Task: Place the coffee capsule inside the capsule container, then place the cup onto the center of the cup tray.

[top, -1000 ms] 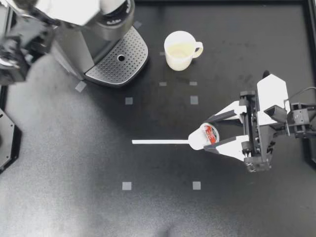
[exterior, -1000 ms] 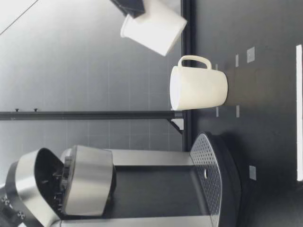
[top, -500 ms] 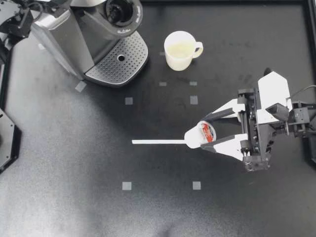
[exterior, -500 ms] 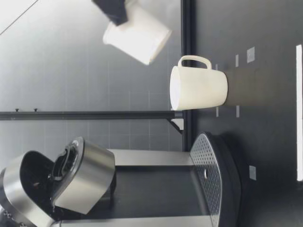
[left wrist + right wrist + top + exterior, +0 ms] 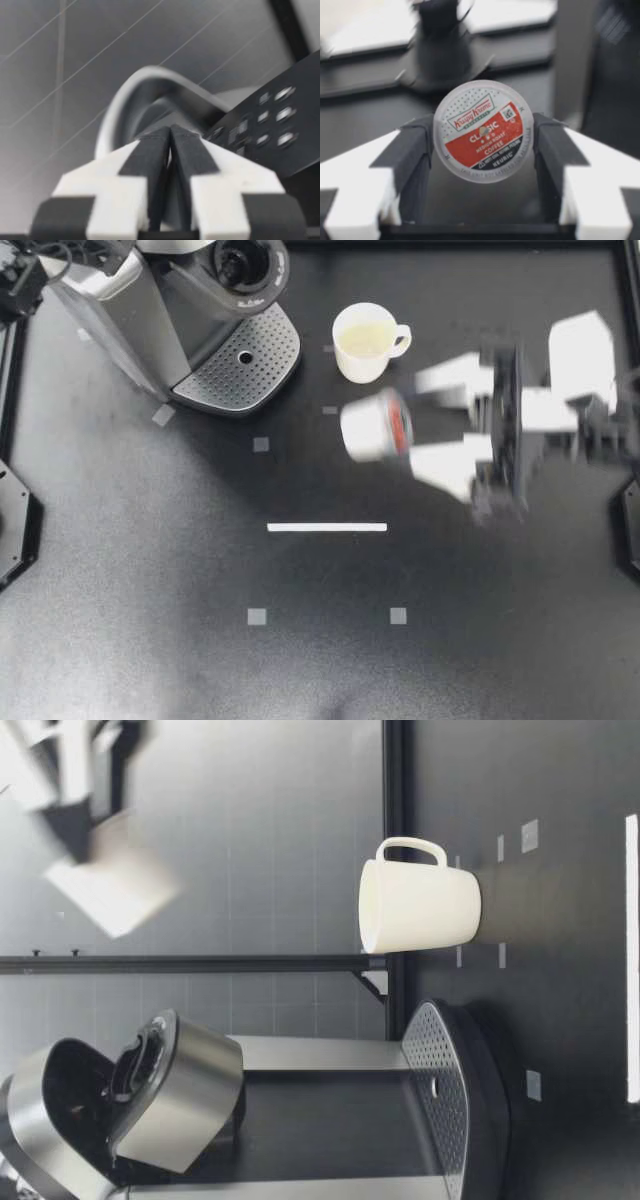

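Note:
My right gripper (image 5: 418, 420) is shut on a white coffee capsule (image 5: 372, 427) with a red label and carries it in the air just in front of the cup. In the right wrist view the capsule (image 5: 483, 131) sits lid-on between both dark pads (image 5: 410, 155). The low view has the capsule (image 5: 110, 885) high above the table. The cream cup (image 5: 366, 340) stands upright right of the coffee machine (image 5: 190, 310). The machine's lid is raised and its capsule container (image 5: 243, 262) lies open. Its perforated cup tray (image 5: 240, 360) is bare. My left gripper (image 5: 20, 282) is at the far left corner behind the machine, shut with nothing between its fingers (image 5: 150, 155).
A white strip (image 5: 327, 527) lies on the black table's middle, with several small grey tape squares (image 5: 257, 616) around it. A black frame rail runs along the table's far edge behind the cup (image 5: 420, 907).
My right gripper has risen and carried the capsule from beside the white strip toward the cup and machine. My left arm has only turned a little by the machine, whose lid still stands open.

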Action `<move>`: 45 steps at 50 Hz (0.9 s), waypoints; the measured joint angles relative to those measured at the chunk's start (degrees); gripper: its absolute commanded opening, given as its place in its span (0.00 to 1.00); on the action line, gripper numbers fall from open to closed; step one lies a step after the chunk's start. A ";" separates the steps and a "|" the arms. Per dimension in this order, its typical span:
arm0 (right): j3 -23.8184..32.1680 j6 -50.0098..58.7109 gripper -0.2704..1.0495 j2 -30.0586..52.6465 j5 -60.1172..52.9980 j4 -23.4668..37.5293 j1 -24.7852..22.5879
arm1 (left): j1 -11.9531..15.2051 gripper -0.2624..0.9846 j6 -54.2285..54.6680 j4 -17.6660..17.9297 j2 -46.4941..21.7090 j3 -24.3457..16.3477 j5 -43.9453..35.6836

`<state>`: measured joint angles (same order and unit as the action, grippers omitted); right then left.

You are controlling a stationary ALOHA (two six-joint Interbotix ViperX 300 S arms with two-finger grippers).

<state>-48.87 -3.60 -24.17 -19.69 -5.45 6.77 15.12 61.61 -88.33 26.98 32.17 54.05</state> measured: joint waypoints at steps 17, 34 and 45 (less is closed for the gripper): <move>10.55 -10.11 0.56 1.58 2.90 0.09 8.79 | 0.00 0.34 3.52 0.00 3.25 0.09 -5.89; 20.48 -13.10 0.56 9.32 11.07 1.32 10.63 | 0.00 0.34 3.60 0.00 5.19 0.18 -8.35; 25.05 -14.33 0.56 14.77 12.74 1.41 11.51 | 0.00 0.34 3.60 0.00 5.54 0.44 -8.44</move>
<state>-23.82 -17.93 -9.40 -6.94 -4.04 18.28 15.12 65.21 -88.33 32.52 32.61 45.62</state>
